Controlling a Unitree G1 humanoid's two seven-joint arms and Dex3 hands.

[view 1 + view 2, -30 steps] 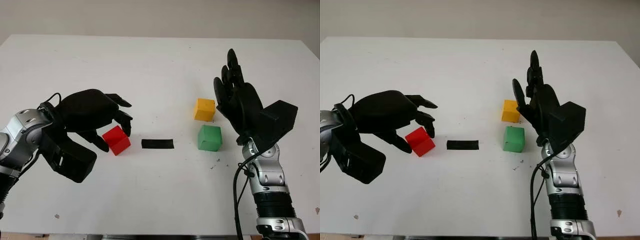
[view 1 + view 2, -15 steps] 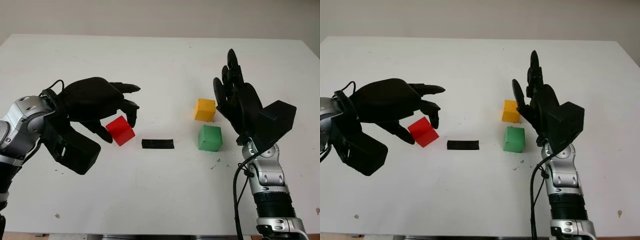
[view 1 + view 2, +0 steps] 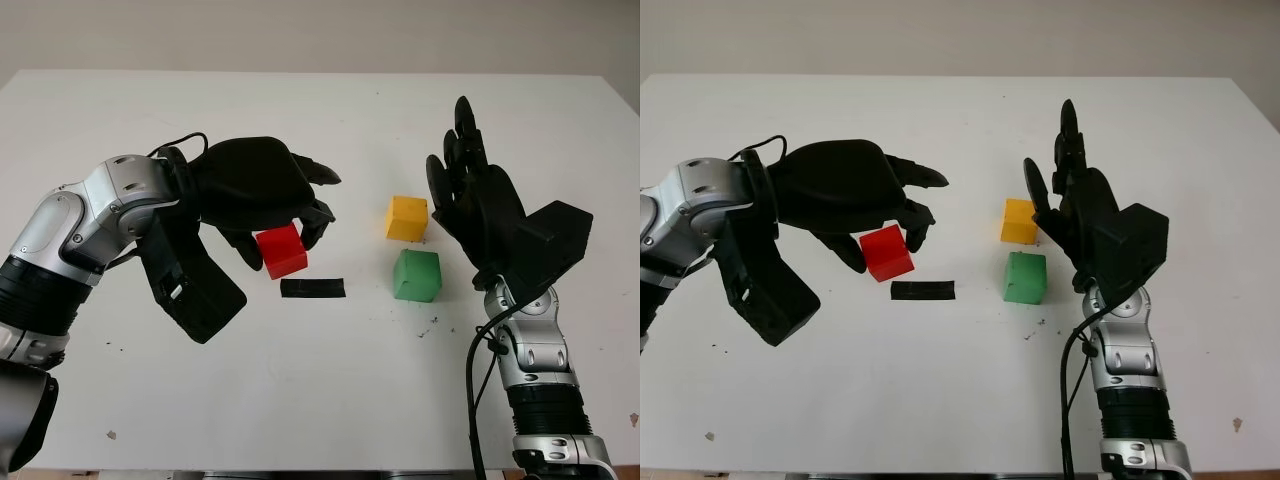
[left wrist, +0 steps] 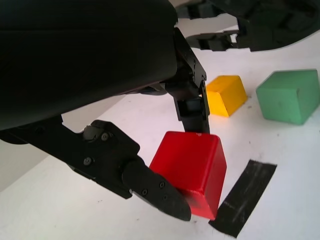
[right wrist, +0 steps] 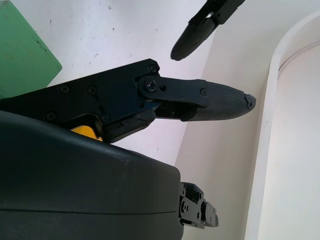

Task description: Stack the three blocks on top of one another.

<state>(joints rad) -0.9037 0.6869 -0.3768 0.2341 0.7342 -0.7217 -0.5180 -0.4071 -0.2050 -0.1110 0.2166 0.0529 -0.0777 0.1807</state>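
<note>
Left hand [image 3: 265, 195] of mine is closed around the red block [image 3: 280, 250], pinching it between my fingers [image 4: 155, 185], and it hangs over the white table [image 3: 300, 390] just above the strip of black tape [image 3: 313, 288] near the middle. From the wrist view the block looks clear of the surface, though I can't be sure how high.

My right hand [image 3: 480, 205] is open and holds nothing; it stands raised just to the right of the other 2 blocks.

The yellow block [image 3: 408, 217] and the green block [image 3: 417, 275] each sit on the table by themselves, the green nearer to me and the yellow just behind it, close together but not touching as far as I can tell.

As I judge it, no stacking is done yet: 0 of 3 blocks sit on another. I have 1 block picked up and in the air. What is left is to set it down on the black tape, then stack the other 2 blocks on top.
</note>
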